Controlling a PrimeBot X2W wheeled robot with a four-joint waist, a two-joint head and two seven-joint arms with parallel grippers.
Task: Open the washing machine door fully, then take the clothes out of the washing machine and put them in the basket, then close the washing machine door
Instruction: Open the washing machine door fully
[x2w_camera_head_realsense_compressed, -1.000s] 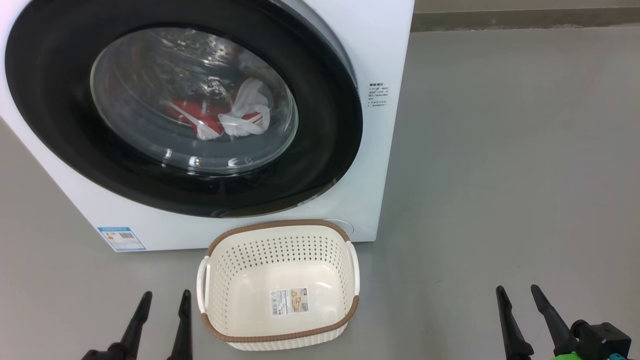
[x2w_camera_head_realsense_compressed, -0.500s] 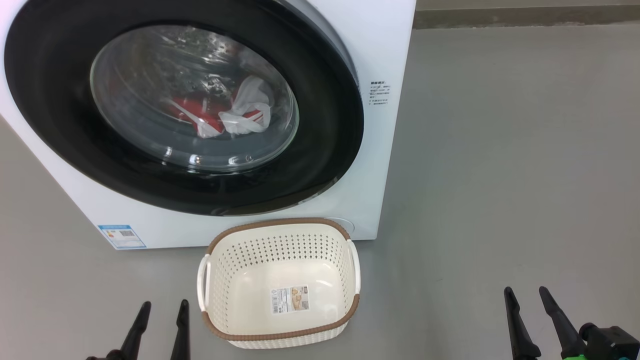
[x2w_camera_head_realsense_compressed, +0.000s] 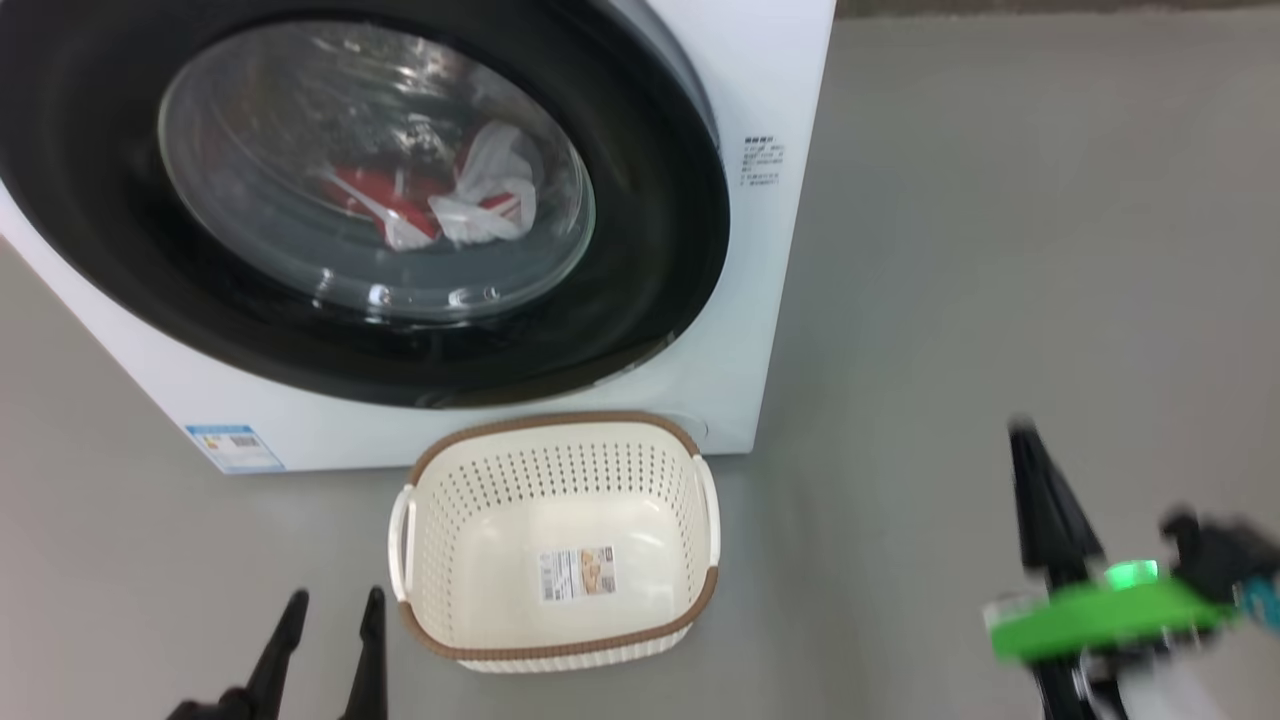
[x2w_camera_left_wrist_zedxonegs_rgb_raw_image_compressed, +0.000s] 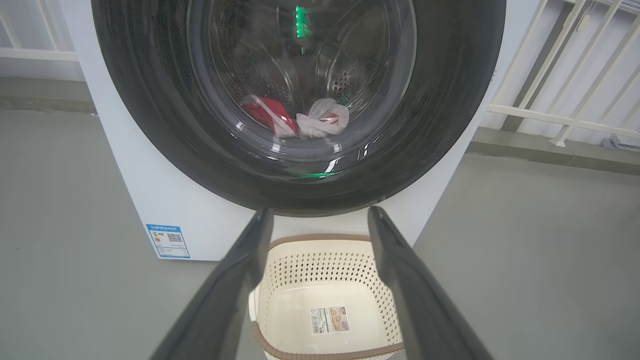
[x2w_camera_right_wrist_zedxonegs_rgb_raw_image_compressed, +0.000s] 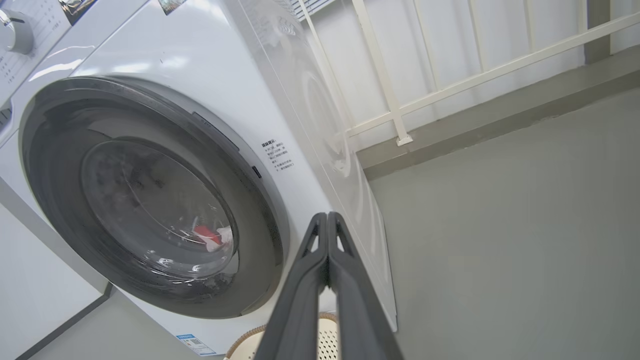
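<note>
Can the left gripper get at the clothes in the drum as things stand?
Probably not. The washing machine door is shut, so it stands between the left gripper and the clothes. The gripper is open, low beside the basket; the door must swing open first.

The left gripper (x2w_camera_left_wrist_zedxonegs_rgb_raw_image_compressed: 321, 212) is hanging with its dark fingers (x2w_camera_left_wrist_zedxonegs_rgb_raw_image_compressed: 235, 280) spread wide, framing the basket (x2w_camera_left_wrist_zedxonegs_rgb_raw_image_compressed: 320, 239) sitting on the grey floor (x2w_camera_left_wrist_zedxonegs_rgb_raw_image_compressed: 525, 260) just in front of the washing machine (x2w_camera_left_wrist_zedxonegs_rgb_raw_image_compressed: 145, 190), a paper label (x2w_camera_left_wrist_zedxonegs_rgb_raw_image_compressed: 329, 320) showing on its bottom. The washing machine door (x2w_camera_left_wrist_zedxonegs_rgb_raw_image_compressed: 300, 85) is standing closed, and the clothes (x2w_camera_left_wrist_zedxonegs_rgb_raw_image_compressed: 270, 112) are lying red and white behind its glass (x2w_camera_left_wrist_zedxonegs_rgb_raw_image_compressed: 370, 125), low in the drum (x2w_camera_left_wrist_zedxonegs_rgb_raw_image_compressed: 350, 75). A green light (x2w_camera_left_wrist_zedxonegs_rgb_raw_image_compressed: 300, 20) is glinting on the glass, and a blue sticker (x2w_camera_left_wrist_zedxonegs_rgb_raw_image_compressed: 169, 241) is showing low on the machine's front
</note>
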